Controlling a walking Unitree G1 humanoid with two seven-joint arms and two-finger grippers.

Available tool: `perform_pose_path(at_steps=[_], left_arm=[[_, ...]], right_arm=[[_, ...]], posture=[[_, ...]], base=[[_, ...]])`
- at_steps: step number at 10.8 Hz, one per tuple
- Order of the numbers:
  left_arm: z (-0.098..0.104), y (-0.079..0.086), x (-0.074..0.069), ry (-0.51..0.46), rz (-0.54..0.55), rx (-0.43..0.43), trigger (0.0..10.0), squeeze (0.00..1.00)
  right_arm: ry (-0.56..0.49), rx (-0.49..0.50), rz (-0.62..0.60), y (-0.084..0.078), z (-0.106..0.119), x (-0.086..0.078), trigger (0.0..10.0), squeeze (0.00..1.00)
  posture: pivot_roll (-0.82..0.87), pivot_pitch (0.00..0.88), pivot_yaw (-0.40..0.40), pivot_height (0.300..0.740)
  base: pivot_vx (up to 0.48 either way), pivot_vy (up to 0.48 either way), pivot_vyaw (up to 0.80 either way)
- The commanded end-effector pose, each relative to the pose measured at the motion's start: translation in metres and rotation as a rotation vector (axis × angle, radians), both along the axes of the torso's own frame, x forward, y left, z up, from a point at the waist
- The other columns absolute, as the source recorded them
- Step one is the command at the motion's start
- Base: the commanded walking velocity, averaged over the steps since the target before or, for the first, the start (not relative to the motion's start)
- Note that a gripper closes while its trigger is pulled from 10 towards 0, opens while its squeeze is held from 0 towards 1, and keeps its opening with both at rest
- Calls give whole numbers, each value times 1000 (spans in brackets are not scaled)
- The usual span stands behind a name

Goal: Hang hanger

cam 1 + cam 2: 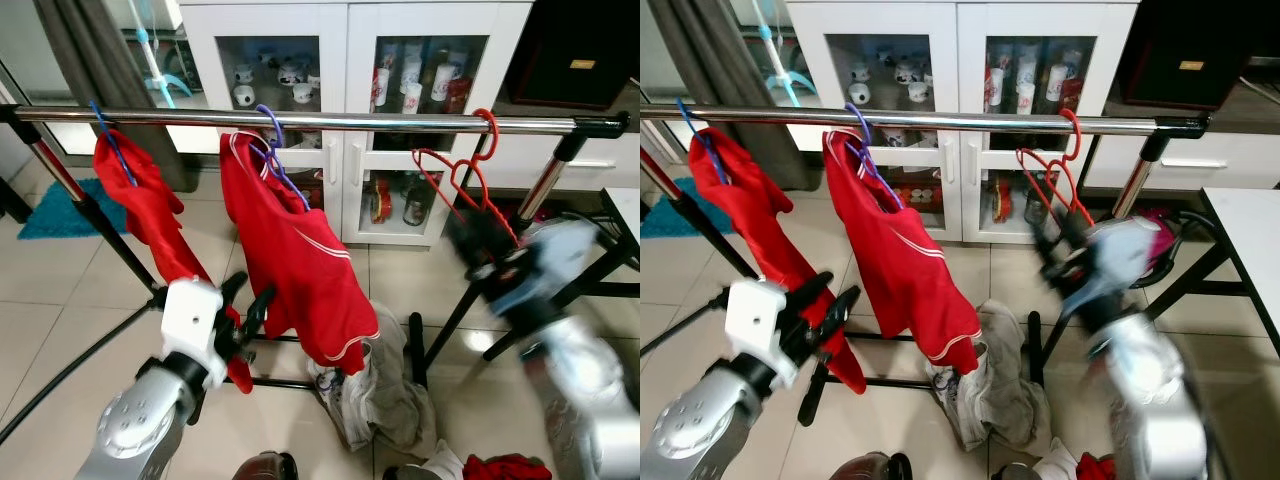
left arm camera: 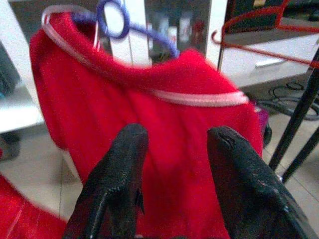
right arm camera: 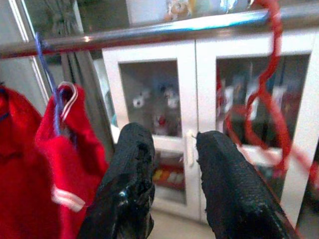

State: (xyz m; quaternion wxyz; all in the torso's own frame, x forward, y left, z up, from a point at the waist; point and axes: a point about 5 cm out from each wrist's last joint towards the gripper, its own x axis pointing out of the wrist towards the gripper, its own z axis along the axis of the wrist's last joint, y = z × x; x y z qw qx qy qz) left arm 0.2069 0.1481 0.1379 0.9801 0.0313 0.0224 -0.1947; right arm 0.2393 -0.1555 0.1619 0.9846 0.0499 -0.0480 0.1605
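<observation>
Near rail (image 1: 330, 121) right end, hanging already: red hanger (image 1: 466, 171), light, stiff, molded plastic, best taken by its lower bar. Right gripper (image 3: 172, 164) spread, empty, blurring just below. Left gripper (image 2: 174, 164) spread too, facing shirt (image 1: 295, 260).

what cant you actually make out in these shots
- Right claw: smeared by motion blur in both eye views, so its spot beside the red hanger is unclear.
- Cabinet contents: too small behind the glass to identify.
- Floor pile: a crumpled heap, partly cut off by the bottom edge.
- Purple hanger: blurred in the left wrist view; its shoulders sit inside the red shirt.
</observation>
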Motion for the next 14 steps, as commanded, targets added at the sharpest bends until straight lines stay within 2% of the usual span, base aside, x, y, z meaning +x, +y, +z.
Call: perform_pose_path(at_steps=[1, 4, 5, 7, 8, 11, 13, 14], left_arm=[[3, 0, 0, -9, 9, 14, 10000, 0], [4, -2, 6, -17, 31, -5, 10000, 0], [3, -4, 10, -17, 35, -10, 10000, 0], [2, -2, 10, -16, 82, -21, 10000, 0], [3, -4, 9, -7, 112, -23, 10000, 0], [7, -7, 12, -40, 64, -20, 10000, 0], [8, -8, 16, -41, 64, -12, 10000, 0], [7, -9, 15, -39, 52, 0, 10000, 0]], right_arm=[[8, 4, 10, 9, 3, 1, 10000, 0], [67, 22, 12, 15, 1, 12, 10000, 0], [51, -55, 30, 17, 3, 15, 10000, 0], [97, -75, 51, 19, -2, 14, 10000, 0], [165, -96, -5, 17, -15, 18, 10000, 0], [153, -153, 29, 24, -19, 21, 10000, 0], [132, -162, -22, 17, -17, 23, 10000, 0], [115, -167, -38, 15, -16, 24, 10000, 0]], posture=[[8, 98, 84, 740], [-12, 94, 79, 740], [-20, 94, 75, 740], [-21, 89, 49, 740], [-6, 89, 35, 740], [-3, 81, 44, 740], [-5, 80, 57, 740], [-2, 78, 58, 740]], base=[[0, 409, 0], [0, 411, 0], [0, 416, 0], [0, 204, 0], [0, 0, 0], [114, 0, 138], [366, 0, 800], [371, 0, 0]])
